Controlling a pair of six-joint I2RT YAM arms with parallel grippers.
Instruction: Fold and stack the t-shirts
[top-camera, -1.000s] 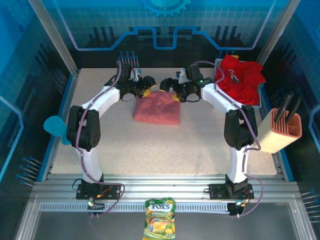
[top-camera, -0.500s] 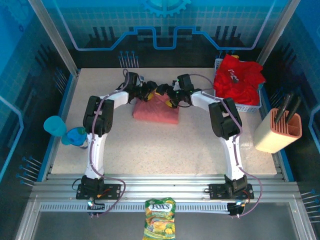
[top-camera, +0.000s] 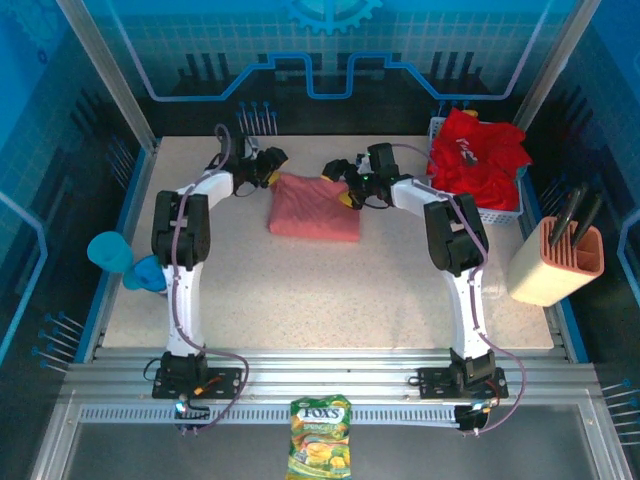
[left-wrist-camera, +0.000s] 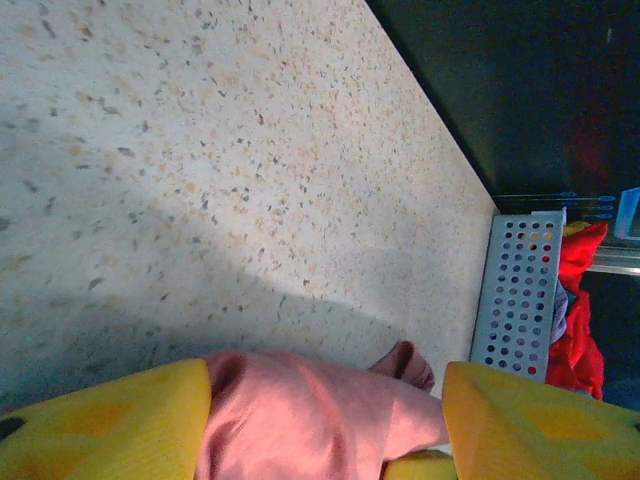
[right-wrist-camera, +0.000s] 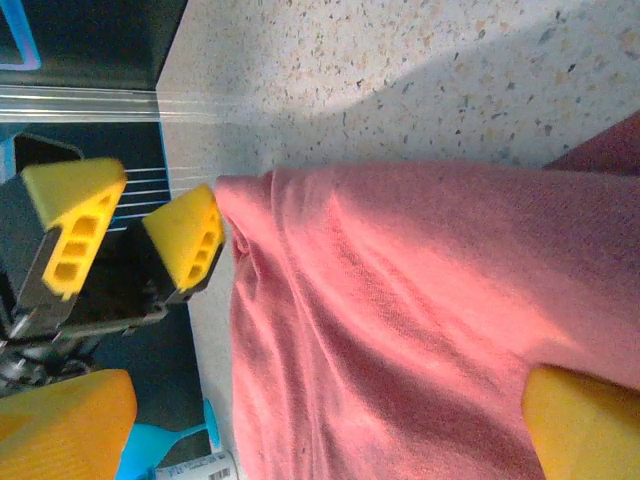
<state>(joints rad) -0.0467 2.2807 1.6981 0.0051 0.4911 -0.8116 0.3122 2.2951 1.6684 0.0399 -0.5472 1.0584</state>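
A folded salmon-pink t-shirt (top-camera: 315, 208) lies flat at the middle back of the table. My left gripper (top-camera: 268, 166) is open just off its far left corner. In the left wrist view the pink t-shirt (left-wrist-camera: 300, 420) lies low between the spread yellow fingers (left-wrist-camera: 110, 420), which do not press it. My right gripper (top-camera: 341, 186) stands open over the shirt's far right corner. In the right wrist view the pink cloth (right-wrist-camera: 400, 320) spreads under its wide jaws, and the left gripper's fingers (right-wrist-camera: 185, 235) sit beside the shirt's edge. Bright red t-shirts (top-camera: 480, 150) are heaped in the basket.
A white mesh basket (top-camera: 497, 213) holds the red heap at the back right; its perforated wall (left-wrist-camera: 520, 300) shows in the left wrist view. A beige holder with dark tools (top-camera: 560, 262) stands on the right edge, a blue cup (top-camera: 108, 250) off the left edge, and a candy bag (top-camera: 319, 450) in front.
The left gripper has drawn back to the left, off the pink shirt's far edge. The right gripper has shifted slightly right. The pink shirt's far edge now lies flat.
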